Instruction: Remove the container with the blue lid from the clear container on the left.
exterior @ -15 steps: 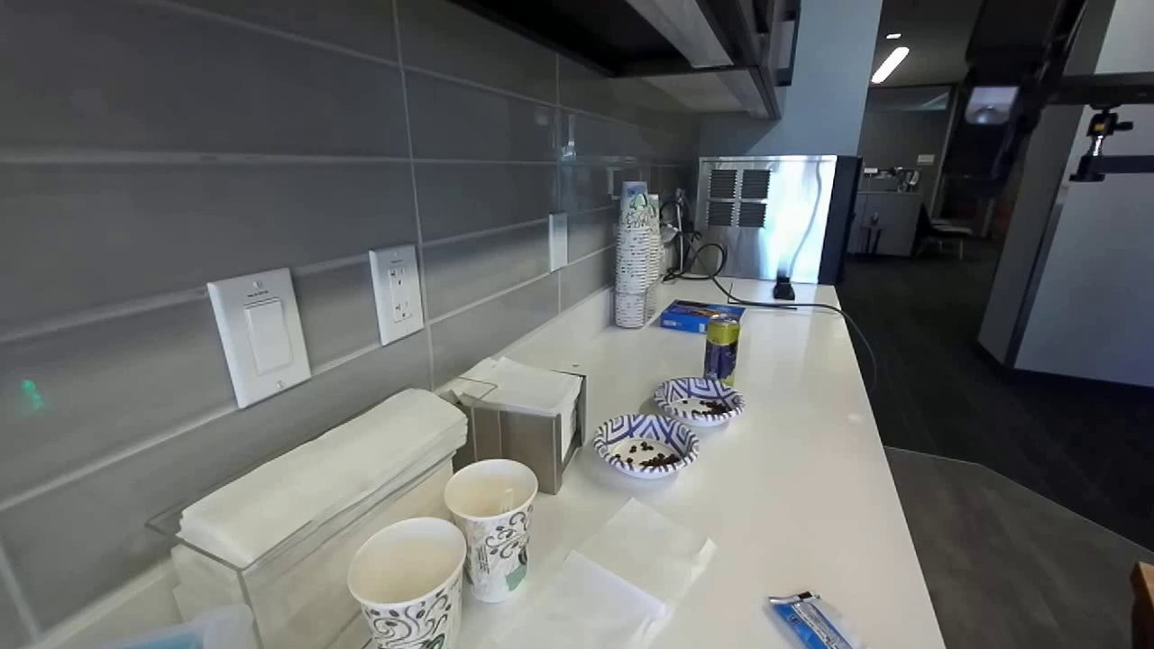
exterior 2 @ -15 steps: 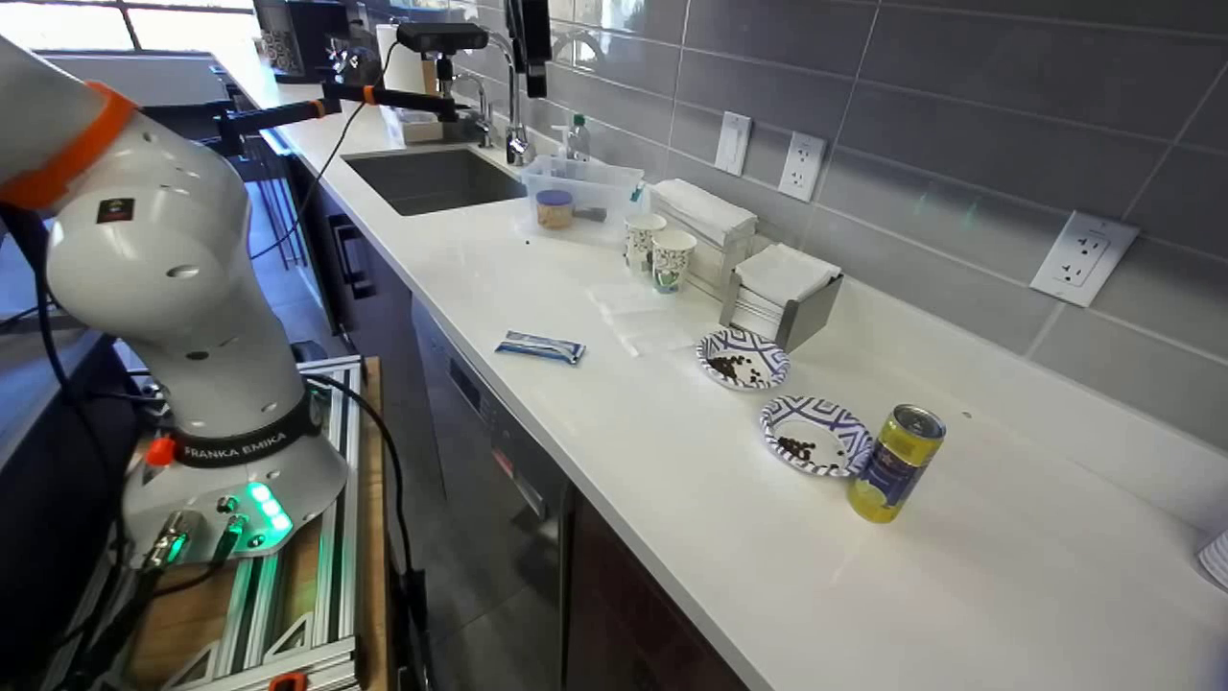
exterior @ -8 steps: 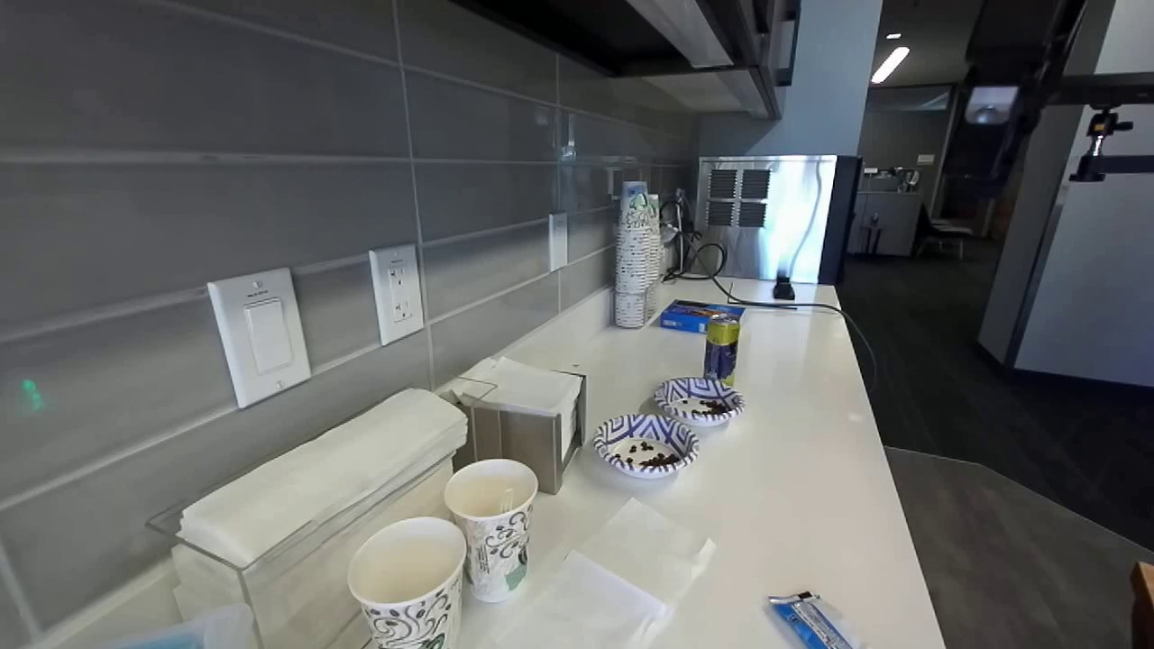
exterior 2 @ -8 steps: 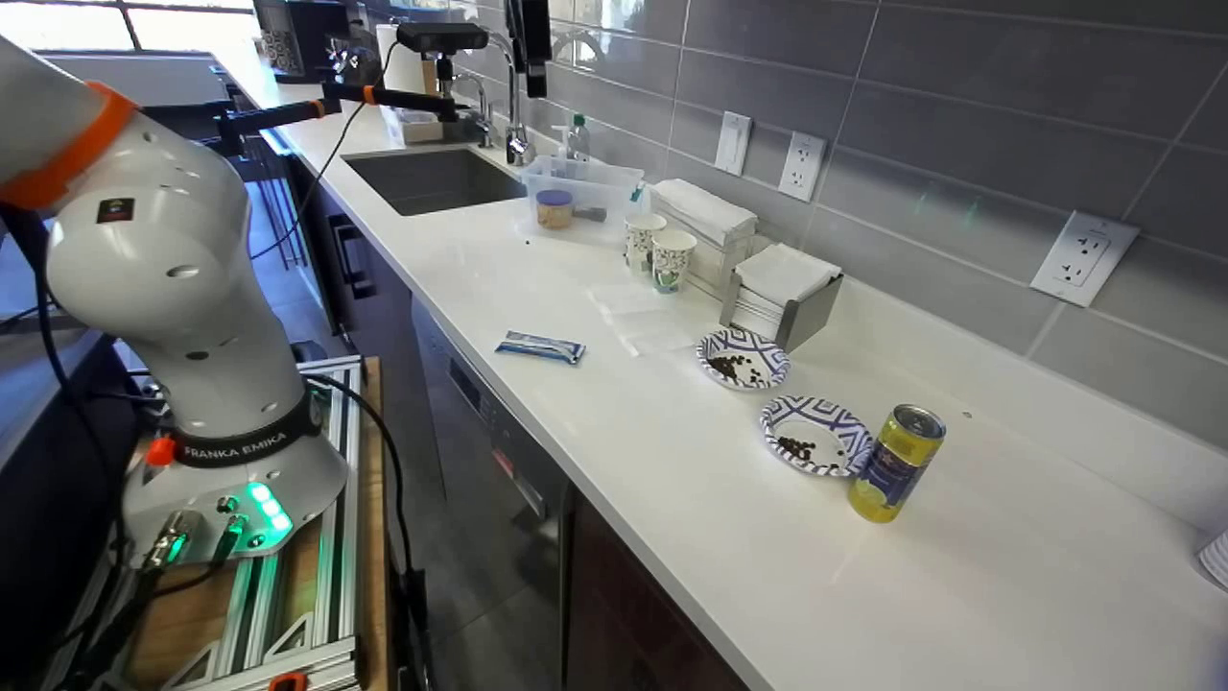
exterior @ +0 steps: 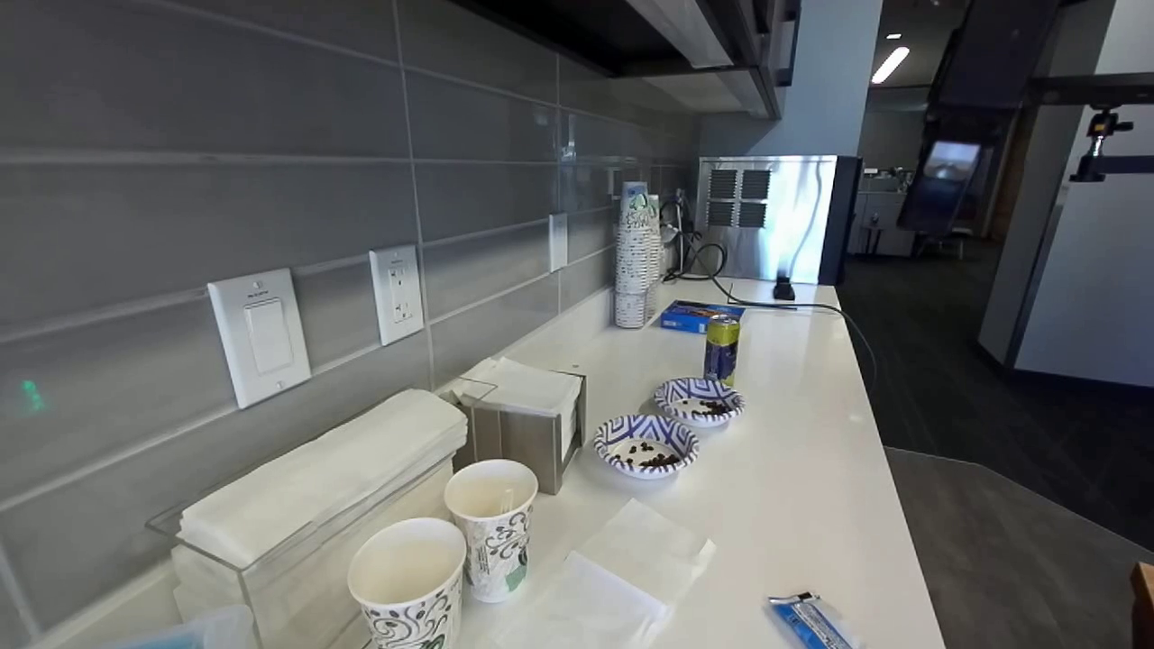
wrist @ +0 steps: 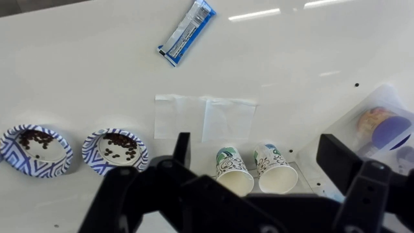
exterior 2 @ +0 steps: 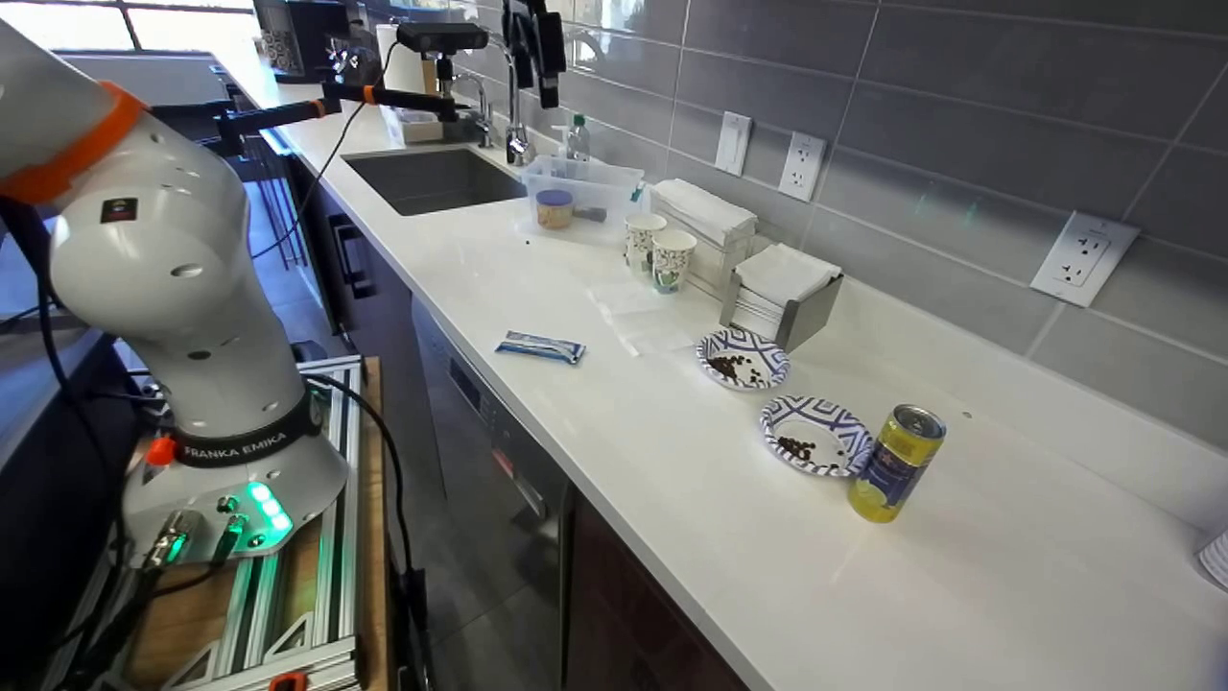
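blue-lidded container [exterior 2: 554,209] inside clear container [exterior 2: 612,190], near back edge of counter [exterior 2: 844,595]. gripper [wrist: 258,155] spread wide, empty. whole removal apparently left.

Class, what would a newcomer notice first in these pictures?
Probably the white robot arm with its orange band, beside the white counter. Next, perhaps, the yellow-and-purple can by a blue-and-white patterned bowl. Then the round blue-lidded tub inside the clear plastic container.

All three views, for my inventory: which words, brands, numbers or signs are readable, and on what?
"FRANKA EMIKA": black band on white robot arm.
"Nutrition Facts", barely legible: long blue-silver wrapper.
Too small or blurred: all other print, including yellow-purple metal can, flat blue box.
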### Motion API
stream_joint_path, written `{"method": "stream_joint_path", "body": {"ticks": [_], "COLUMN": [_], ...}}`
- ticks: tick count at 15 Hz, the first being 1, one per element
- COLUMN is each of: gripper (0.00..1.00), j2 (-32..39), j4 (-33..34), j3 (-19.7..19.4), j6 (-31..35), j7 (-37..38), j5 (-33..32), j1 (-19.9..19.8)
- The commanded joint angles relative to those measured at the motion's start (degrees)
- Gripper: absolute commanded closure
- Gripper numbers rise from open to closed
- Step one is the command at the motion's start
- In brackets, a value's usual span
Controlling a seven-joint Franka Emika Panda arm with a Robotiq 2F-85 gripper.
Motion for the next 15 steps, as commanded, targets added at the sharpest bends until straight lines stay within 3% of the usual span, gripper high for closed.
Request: {"method": "stream_joint_path", "body": {"ticks": [1, 3, 9, 15], "gripper": [0.00, 0.00, 0.00, 0.00], "j2": [6.3, 9.0, 17.7, 25.7], "j4": [1.1, 0.6, 0.5, 3.5], "j3": [1.2, 0.6, -2.5, -4.6], "j6": [6.5, 11.6, 24.3, 34.2], "j7": [-4.5, -8.2, -23.5, -40.4], "j5": [-4.8, -7.1, -5.6, 0.1], "j1": [1.3, 2.0, 6.6, 11.7]}}
